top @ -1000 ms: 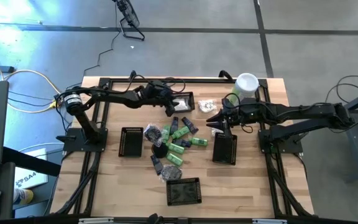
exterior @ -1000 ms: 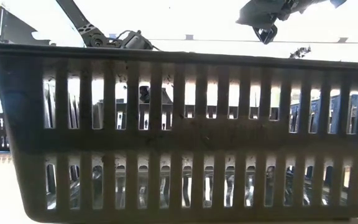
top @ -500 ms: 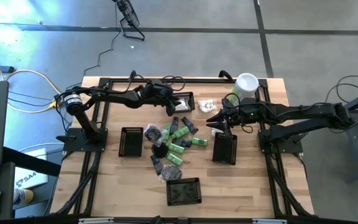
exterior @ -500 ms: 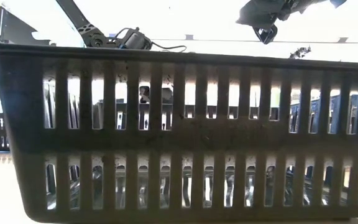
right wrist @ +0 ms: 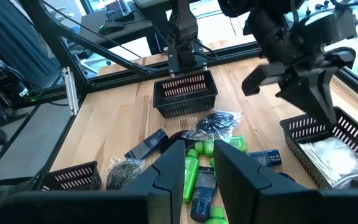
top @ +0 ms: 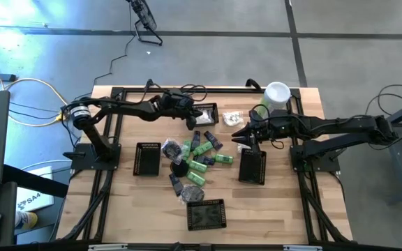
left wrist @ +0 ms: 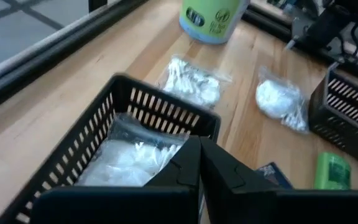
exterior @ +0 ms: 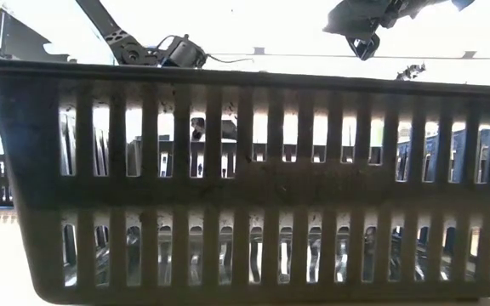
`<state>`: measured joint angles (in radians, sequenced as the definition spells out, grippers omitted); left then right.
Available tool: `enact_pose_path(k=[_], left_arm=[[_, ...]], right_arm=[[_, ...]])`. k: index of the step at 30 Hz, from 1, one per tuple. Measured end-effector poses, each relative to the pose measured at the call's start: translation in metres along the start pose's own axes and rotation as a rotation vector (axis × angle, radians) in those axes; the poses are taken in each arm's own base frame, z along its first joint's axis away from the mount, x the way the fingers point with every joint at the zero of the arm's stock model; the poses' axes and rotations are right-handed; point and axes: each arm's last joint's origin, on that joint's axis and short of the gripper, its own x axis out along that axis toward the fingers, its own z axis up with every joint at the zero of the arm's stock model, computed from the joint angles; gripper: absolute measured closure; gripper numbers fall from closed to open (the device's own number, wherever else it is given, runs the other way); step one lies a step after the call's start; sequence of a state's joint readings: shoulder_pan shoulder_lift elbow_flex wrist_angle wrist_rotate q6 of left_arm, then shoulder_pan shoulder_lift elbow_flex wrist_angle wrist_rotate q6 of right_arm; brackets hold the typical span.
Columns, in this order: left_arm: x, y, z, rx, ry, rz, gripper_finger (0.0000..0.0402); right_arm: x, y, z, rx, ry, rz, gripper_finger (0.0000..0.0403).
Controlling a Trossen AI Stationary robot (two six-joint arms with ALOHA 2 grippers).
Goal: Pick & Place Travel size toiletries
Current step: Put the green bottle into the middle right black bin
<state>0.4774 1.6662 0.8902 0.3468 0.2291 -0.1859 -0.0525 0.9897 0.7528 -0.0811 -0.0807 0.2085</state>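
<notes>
The travel size toiletries, green bottles (top: 199, 157), black tubes and dark pieces, lie in a heap at the table's middle (right wrist: 194, 174). Two white packets (left wrist: 191, 81) lie on the wood at the far side. Another white packet (left wrist: 135, 155) lies inside the far black basket (top: 208, 111). My left gripper (left wrist: 199, 146) hangs shut and empty just above that basket's near rim (top: 192, 124). My right gripper (right wrist: 199, 165) hovers above the heap's right side (top: 237, 134), its fingers a little apart with nothing between them.
A pale-green canister with a white lid (top: 276, 96) stands at the far right. Three more black baskets sit at the left (top: 147, 159), the right (top: 252, 167) and the near edge (top: 206, 214). The near basket's wall (exterior: 245, 178) fills the low view.
My left gripper has stayed above the far basket while its wrist has tipped and rolled a little. My right arm has kept still.
</notes>
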Motion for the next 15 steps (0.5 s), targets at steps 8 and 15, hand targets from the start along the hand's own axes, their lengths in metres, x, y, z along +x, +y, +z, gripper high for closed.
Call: enact_pose_path(k=[8, 15], left_arm=[[-0.024, -0.013, 0.020, 0.058, -0.046, -0.130, 0.0400], [-0.037, -0.043, 0.024, 0.176, -0.034, -0.259, 0.0400]], right_arm=[[0.000, 0.000, 0.000, 0.000, -0.002, 0.000, 0.0325], [0.000, 0.000, 0.000, -0.001, -0.003, -0.003, 0.0325]])
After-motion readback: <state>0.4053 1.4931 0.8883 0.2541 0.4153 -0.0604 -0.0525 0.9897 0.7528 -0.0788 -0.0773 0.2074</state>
